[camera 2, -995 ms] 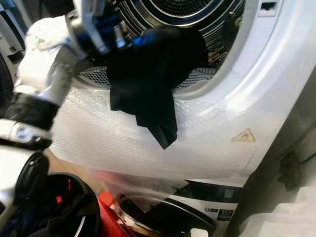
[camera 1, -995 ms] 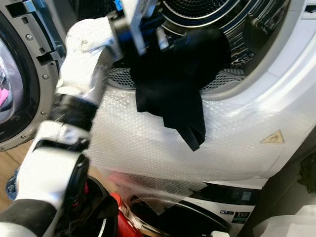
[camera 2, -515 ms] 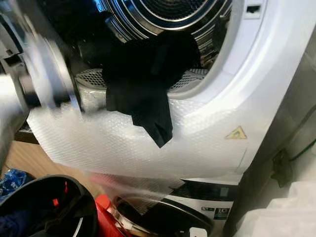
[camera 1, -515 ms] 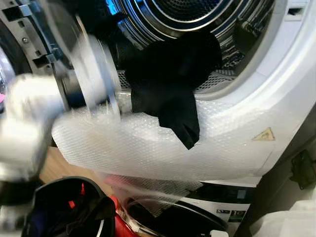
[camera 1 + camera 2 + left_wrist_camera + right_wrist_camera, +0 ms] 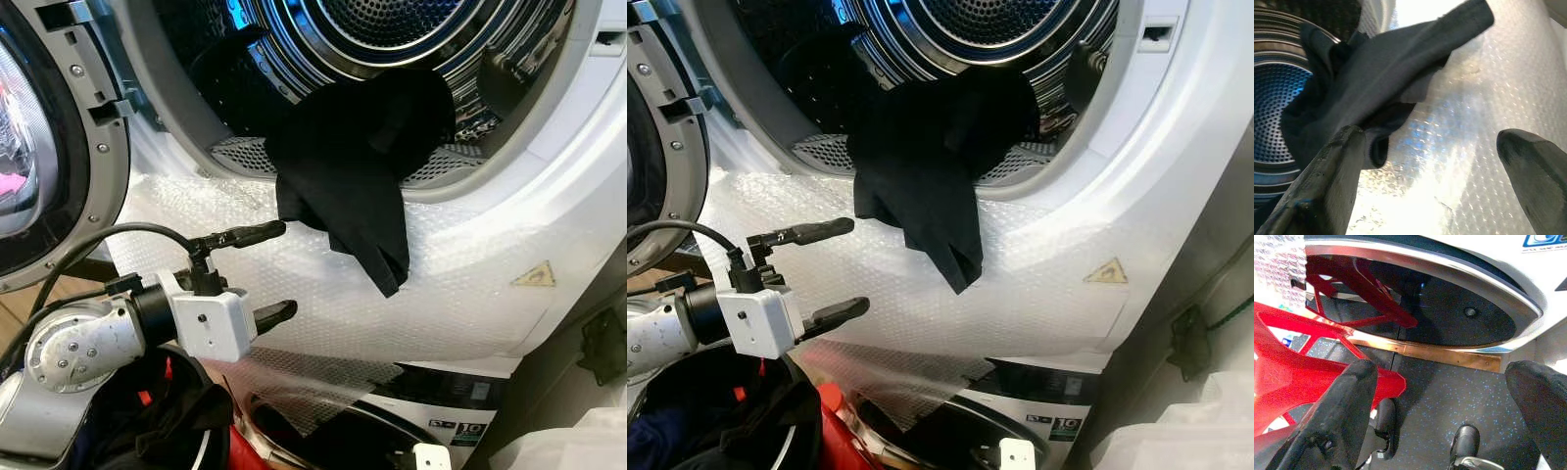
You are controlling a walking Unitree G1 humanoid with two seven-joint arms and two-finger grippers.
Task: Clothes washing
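Observation:
A black garment point(image 5: 353, 166) lies draped over the lower rim of the upper machine's open drum point(image 5: 411, 24), with its tail hanging down over the bubble-wrapped front panel point(image 5: 460, 264). My left gripper point(image 5: 287, 267) is open and empty, below and left of the garment and apart from it. In the left wrist view the garment point(image 5: 1376, 68) hangs just beyond the left fingers point(image 5: 1337, 166). My right gripper point(image 5: 1442, 377) is open low over the floor, with nothing between its fingers.
The upper machine's round door point(image 5: 39, 166) stands open at the left. Below it is a second machine with a dark glass door point(image 5: 1420, 298). A red basket point(image 5: 1288, 377) and a dark heap of clothes point(image 5: 167, 431) sit at the lower left.
My left arm has come away from the drum mouth and dropped to the lower left. The black garment stays hanging over the rim.

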